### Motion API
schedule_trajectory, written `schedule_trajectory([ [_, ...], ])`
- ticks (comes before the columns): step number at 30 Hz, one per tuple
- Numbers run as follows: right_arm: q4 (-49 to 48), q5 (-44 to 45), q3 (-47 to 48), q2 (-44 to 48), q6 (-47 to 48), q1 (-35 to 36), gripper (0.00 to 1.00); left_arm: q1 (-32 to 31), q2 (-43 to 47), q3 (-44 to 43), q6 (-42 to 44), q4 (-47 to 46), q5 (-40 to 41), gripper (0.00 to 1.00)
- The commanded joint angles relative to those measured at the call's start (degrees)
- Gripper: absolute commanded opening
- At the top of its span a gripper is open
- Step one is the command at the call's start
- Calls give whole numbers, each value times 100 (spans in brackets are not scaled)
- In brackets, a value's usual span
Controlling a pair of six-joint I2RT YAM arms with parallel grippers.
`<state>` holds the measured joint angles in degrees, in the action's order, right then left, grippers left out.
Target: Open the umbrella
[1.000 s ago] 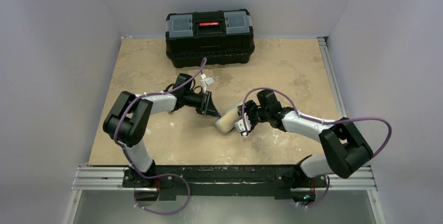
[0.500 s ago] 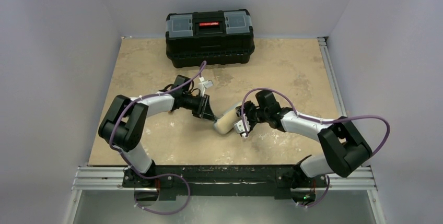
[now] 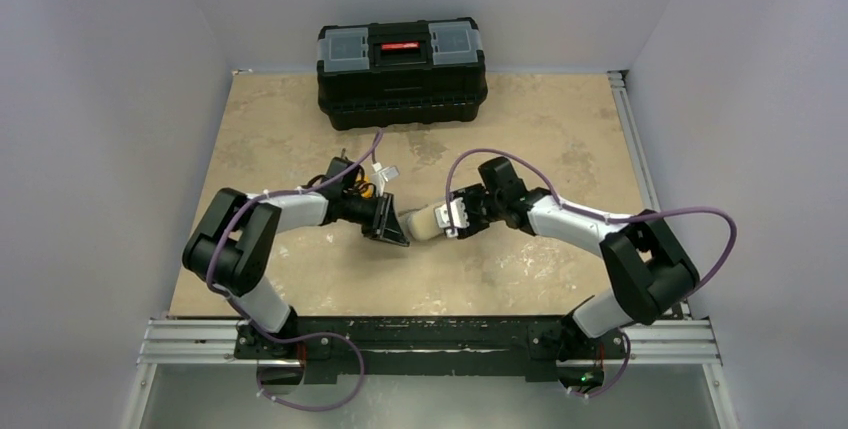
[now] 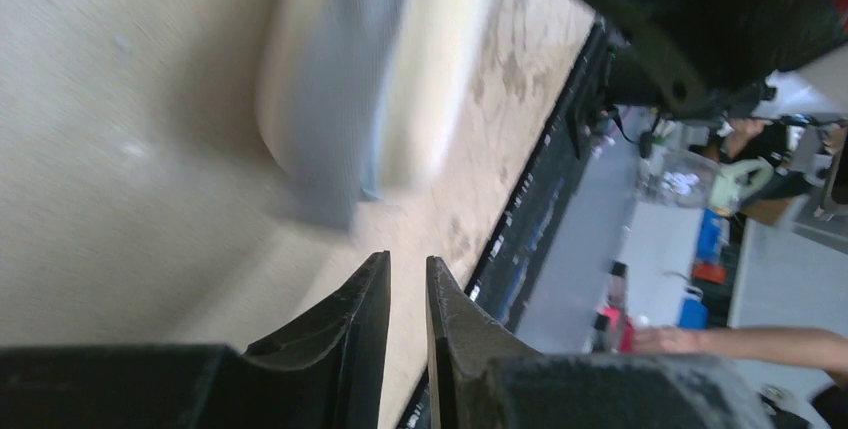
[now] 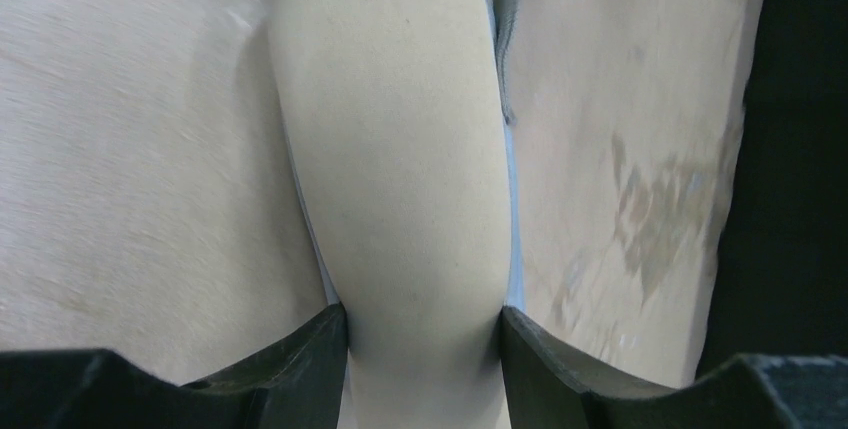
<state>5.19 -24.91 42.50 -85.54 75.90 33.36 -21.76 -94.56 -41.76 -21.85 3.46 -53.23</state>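
Across the table, the umbrella seemingly points left.

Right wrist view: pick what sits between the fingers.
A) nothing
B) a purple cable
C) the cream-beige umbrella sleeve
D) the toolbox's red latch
C: both fingers press against the sides of the cream-beige umbrella sleeve.
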Motion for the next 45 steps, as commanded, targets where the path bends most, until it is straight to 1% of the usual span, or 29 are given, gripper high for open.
schedule_trajectory([
  [1, 958, 998, 583, -358, -1633, -132, 0, -92, -111, -47, -623, -238, -473, 0],
  [4, 1401, 1134, 985, -597, -2272, -133, 0, -43, -399, -163, -1087, -787, -347, 0],
  [6, 1736, 1037, 1207, -709, -2551, -142, 0, -31, -601, -291, -1355, -1157, -285, 0],
  [8, 2107, 698, 1347, -722, -2691, -138, 1, -18, -773, -523, -1438, -1305, -274, 0],
  [10, 2157, 413, 1356, -629, -2760, -138, 6, 74, -747, -579, -1386, -1478, -334, 1],
  [12, 2077, 291, 1282, -505, -2641, -146, 6, 295, -326, -402, -1014, -1545, -239, 9],
  [13, 1979, 259, 1222, -445, -2585, -152, 6, 413, -86, -314, -677, -1493, -206, 17],
  [15, 1965, 79, 1138, -382, -2183, -208, 4, 695, 437, -244, 279, -883, 16, 30],
  [17, 1972, -39, 1070, -380, -1771, -255, 5, 767, 972, -220, 1462, -134, 158, 36],
  [18, 1976, -87, 1046, -390, -1564, -278, 5, 784, 1215, -157, 1834, 102, 223, 41],
  [19, 1960, -119, 1038, -404, -1420, -304, 5, 823, 1455, 69, 1829, -361, -18, 46],
  [20, 2020, -173, 1052, -445, -1246, -337, 5, 766, 1649, 174, 2088, -537, -192, 49],
  [21, 2123, -242, 1102, -504, -1053, -378, 5, 604, 1858, 231, 2447, -575, -148, 50],
  [23, 2348, -297, 1254, -660, -877, -417, 6, 237, 2189, 328, 2982, -561, 206, 50],
  [25, 2781, -403, 1521, -876, -721, -504, 6, -14, 2432, 569, 3357, -728, 401, 50],
  [28, 3288, -507, 1836, -1147, -582, -787, 6, -311, 2597, 943, 3673, -1140, 710, 50],
  [30, 3514, -493, 1956, -1254, -443, -979, 6, -571, 2581, 1184, 3845, -1495, 1082, 49],
  [34, 3836, -441, 2060, -1340, -170, -1153, 6, -938, 2135, 1467, 3993, -2352, 1663, 47],
  [37, 3933, -500, 2078, -1411, -60, -1196, 6, -1153, 1699, 1451, 4248, -2769, 1817, 44],
  [41, 4053, -617, 2172, -1536, 3, -1221, 7, -1332, 1140, 1248, 4315, -3182, 2051, 40],
  [45, 4166, -648, 2249, -1633, 105, -1244, 7, -1454, 661, 1077, 4439, -3531, 2206, 38],
])
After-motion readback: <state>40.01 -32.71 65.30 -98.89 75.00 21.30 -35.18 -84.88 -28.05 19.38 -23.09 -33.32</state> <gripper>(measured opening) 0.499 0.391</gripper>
